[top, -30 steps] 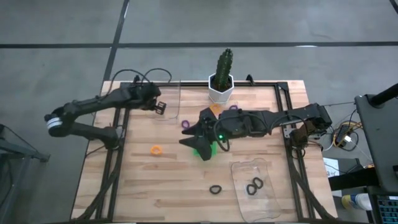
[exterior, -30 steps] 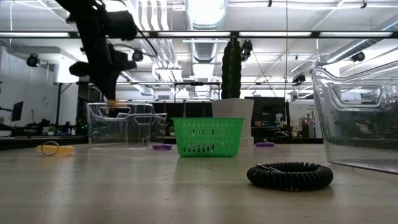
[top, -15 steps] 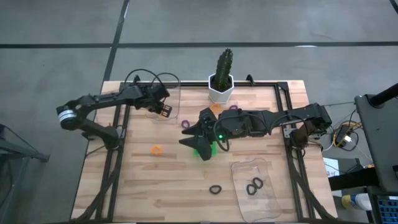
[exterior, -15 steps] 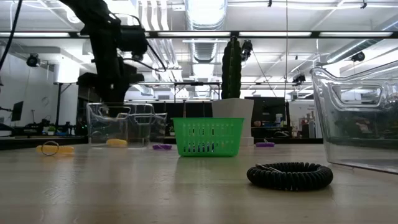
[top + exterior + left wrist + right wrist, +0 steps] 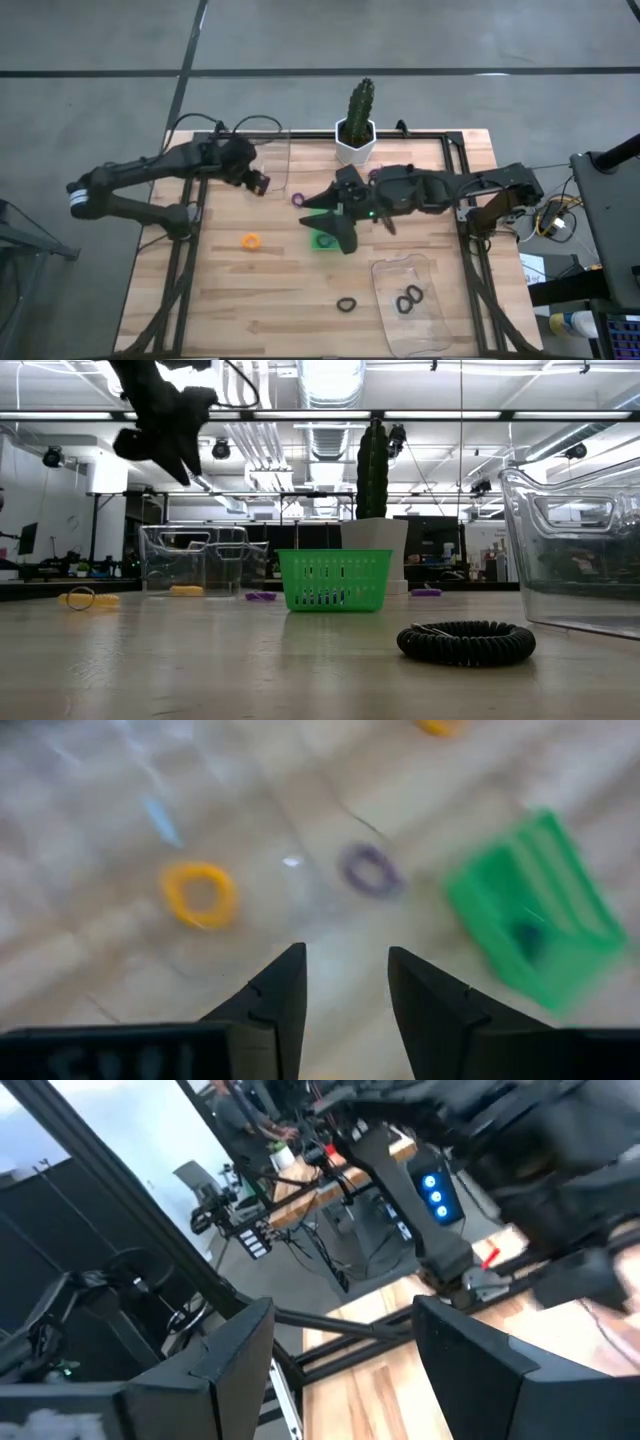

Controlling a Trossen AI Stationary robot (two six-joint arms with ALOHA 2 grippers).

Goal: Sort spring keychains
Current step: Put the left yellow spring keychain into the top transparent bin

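Left gripper (image 5: 262, 184) has lifted off the clear tray (image 5: 277, 160), fingers apart, empty. Right gripper (image 5: 345, 240) has shifted over the green tray (image 5: 322, 241), fingers parted, nothing held. Keychain count: orange, two on the table (image 5: 250, 241), one in that tray (image 5: 200, 893); purple, one beside it (image 5: 298, 198), one near the cactus; black, one loose (image 5: 346, 304), two in the near tray (image 5: 409, 298).

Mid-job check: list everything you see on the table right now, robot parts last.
Orange keychains: three; one on bare wood at left, one near the cactus, one inside the far clear tray.
Purple keychains: two; one beside the far tray, one near the cactus.
Black keychains: one on wood near the front, two in the near clear tray.
Green tray: one, centre.
Cactus: one, white pot, far edge.
Left gripper: open, over the far tray.
Right gripper: open, above the green tray.
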